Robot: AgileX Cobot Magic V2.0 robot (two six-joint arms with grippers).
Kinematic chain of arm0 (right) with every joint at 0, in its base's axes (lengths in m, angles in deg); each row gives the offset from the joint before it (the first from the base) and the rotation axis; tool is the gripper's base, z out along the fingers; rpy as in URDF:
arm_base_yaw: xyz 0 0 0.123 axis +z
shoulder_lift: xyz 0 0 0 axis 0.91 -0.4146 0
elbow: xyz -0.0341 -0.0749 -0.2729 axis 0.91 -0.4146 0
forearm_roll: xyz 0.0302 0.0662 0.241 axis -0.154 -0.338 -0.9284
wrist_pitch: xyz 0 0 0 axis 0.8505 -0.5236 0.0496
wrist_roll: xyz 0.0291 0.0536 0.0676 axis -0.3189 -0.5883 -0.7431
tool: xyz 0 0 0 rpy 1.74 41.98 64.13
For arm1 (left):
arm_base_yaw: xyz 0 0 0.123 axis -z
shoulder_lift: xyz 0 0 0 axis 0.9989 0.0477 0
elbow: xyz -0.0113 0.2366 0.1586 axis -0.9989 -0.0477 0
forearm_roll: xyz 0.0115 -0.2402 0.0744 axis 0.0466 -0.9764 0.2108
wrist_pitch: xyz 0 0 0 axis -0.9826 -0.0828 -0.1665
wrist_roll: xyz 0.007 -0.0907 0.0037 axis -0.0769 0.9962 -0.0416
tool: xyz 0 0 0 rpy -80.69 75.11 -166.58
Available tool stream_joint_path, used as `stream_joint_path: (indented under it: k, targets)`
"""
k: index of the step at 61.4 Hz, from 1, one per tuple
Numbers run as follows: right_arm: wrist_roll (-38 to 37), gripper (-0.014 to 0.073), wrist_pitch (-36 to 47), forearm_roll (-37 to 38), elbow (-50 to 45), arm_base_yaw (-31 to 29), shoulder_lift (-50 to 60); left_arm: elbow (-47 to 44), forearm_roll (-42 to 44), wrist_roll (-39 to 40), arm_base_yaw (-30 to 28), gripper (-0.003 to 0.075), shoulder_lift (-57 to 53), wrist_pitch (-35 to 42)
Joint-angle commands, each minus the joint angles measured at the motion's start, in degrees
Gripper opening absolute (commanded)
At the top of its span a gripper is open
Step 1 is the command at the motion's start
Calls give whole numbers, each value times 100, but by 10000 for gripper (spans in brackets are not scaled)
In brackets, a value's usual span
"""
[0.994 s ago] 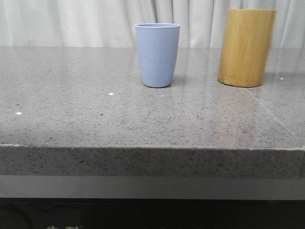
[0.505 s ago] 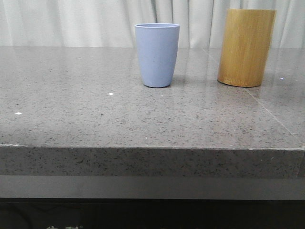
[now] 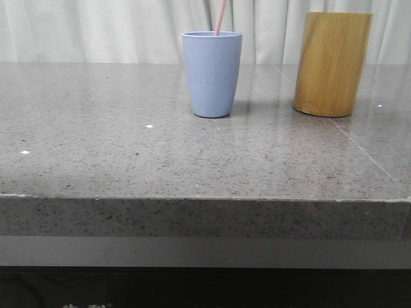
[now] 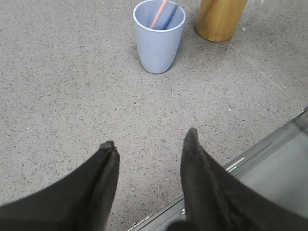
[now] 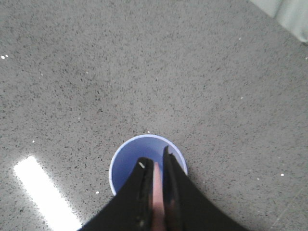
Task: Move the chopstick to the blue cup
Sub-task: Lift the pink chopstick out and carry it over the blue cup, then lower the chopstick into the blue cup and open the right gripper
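So the blue cup [image 3: 212, 74] sits mid-table toward the back, and the only other thing around is the bamboo cylinder [image 3: 332, 64] off to its right, taller and wider, a clear gap between them. Nothing else on the grey speckled table [image 3: 128, 160], so loads of open room on the left and in front, right up to the near edge. White curtain [image 3: 96, 29] behind it all.

The chopstick [image 3: 220, 17] is poking down into the cup, leaning a bit to the right and running out of the top of the front view. From the right wrist camera the right gripper [image 5: 155, 185] hangs straight over the cup mouth, jaws pinched narrow with the pink stick between them. The left gripper [image 4: 150, 144] is held up high, above the front view, jaws spread wide, holding nothing, cup and cylinder well ahead of it.

Half a second ago the cup had no stick showing above its rim; now it does. Cup and cylinder haven't budged.
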Motion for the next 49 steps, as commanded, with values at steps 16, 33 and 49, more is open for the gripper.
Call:
stream_joint_path:
  k: [16, 33, 49]
  targets:
    - [-5, 3, 350, -23, 146, 1, 23, 162, -81, 45, 26, 316, -13, 426]
    - [-166, 370, 385, -23, 169, 1, 58, 162, -81, 45, 26, 316, -13, 426]
    - [-251, 374, 161, 159, 175, -9, 666, 162, -81, 45, 26, 316, -13, 426]
